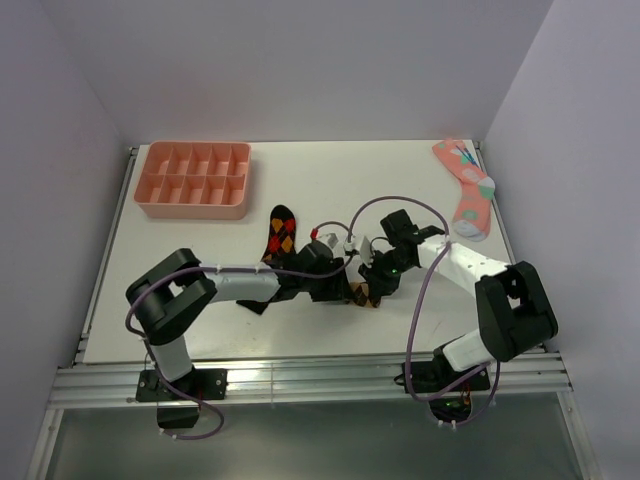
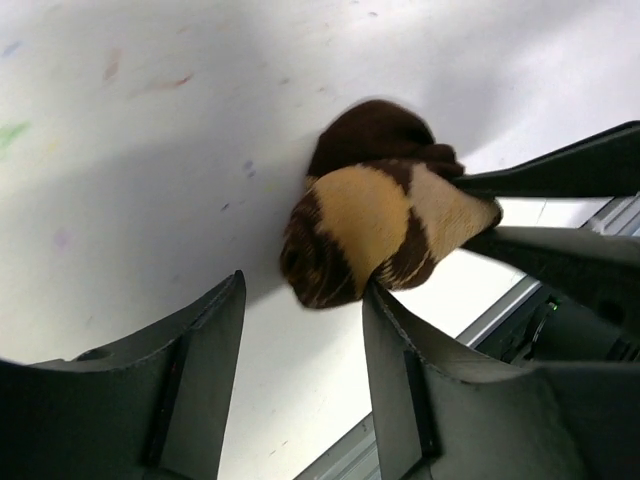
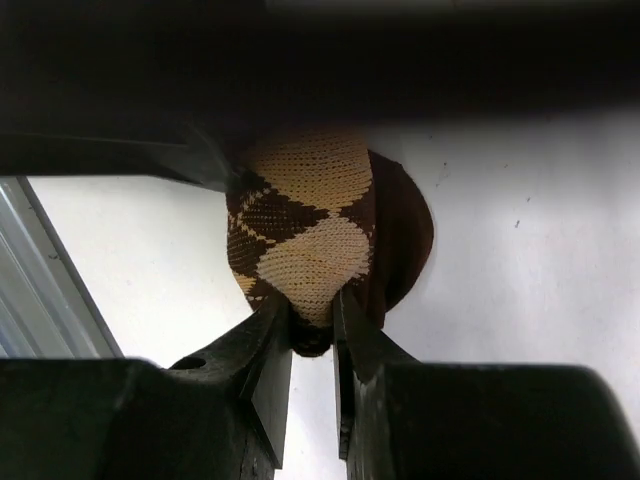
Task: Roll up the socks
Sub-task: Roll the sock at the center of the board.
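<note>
Roll of tan sock (image 3: 310, 240) on table (image 1: 330, 170) near front edge, right gripper (image 3: 312, 322) clamped on its end. Left gripper (image 2: 303, 292) spread wide, roll just ahead, against one finger. Red sock (image 1: 283, 232) flat beyond left arm.

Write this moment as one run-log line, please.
left gripper: open, beside tan-diamond sock | right gripper: shut on it | red-diamond sock: lying flat

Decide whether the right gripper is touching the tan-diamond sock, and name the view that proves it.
Touching. The right wrist view shows the right gripper pinching a fold of the tan-diamond sock between its fingers, no gap.
</note>
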`<move>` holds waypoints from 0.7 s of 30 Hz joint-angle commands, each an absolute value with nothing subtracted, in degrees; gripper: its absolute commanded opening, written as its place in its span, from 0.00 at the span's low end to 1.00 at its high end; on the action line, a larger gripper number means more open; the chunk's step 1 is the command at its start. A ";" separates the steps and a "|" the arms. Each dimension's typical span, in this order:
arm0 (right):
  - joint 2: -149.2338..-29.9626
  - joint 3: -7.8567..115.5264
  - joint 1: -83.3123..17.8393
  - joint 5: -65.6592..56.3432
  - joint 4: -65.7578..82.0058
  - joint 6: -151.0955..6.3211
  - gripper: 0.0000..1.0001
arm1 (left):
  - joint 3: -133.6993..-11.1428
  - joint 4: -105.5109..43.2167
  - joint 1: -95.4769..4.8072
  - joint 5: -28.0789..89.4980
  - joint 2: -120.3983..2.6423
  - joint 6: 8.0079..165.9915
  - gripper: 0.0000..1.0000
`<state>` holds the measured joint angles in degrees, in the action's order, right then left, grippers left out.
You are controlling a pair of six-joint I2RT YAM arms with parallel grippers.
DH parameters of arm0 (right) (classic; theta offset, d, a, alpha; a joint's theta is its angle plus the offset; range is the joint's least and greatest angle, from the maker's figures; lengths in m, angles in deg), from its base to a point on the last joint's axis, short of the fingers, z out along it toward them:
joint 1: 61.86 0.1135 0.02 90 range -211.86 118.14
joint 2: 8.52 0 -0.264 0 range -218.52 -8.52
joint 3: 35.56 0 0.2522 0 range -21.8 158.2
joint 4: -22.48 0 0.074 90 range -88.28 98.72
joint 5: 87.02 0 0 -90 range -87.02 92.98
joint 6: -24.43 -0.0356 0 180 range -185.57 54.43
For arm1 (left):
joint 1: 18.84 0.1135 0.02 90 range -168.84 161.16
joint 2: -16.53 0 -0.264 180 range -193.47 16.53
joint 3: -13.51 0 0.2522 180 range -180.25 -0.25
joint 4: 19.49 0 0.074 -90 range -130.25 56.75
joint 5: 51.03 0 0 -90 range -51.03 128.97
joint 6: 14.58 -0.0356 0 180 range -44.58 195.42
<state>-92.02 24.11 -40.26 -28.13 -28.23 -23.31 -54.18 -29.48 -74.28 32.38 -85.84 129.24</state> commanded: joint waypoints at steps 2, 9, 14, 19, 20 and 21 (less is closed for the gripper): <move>-96.32 22.32 -41.03 -20.04 -28.19 -24.79 0.02 | -48.51 -19.90 -75.96 42.64 -77.26 135.18 0.56; -97.20 22.94 -41.65 -20.66 -29.07 -24.26 0.01 | -41.83 -10.85 -79.65 48.63 -72.95 141.77 0.59; -97.37 23.20 -41.91 -20.75 -29.16 -24.53 0.01 | -43.84 -10.92 -82.20 51.00 -75.23 144.23 0.60; -97.73 23.55 -42.00 -20.66 -29.51 -24.62 0.01 | -41.92 -10.23 -86.68 60.22 -76.20 154.51 0.60; -97.81 23.55 -42.09 -20.57 -29.69 -24.62 0.00 | -41.56 -10.14 -88.08 61.81 -76.20 156.17 0.60; -97.81 23.64 -42.18 -20.57 -29.69 -24.62 0.01 | -41.13 -10.57 -88.79 63.21 -76.28 159.76 0.61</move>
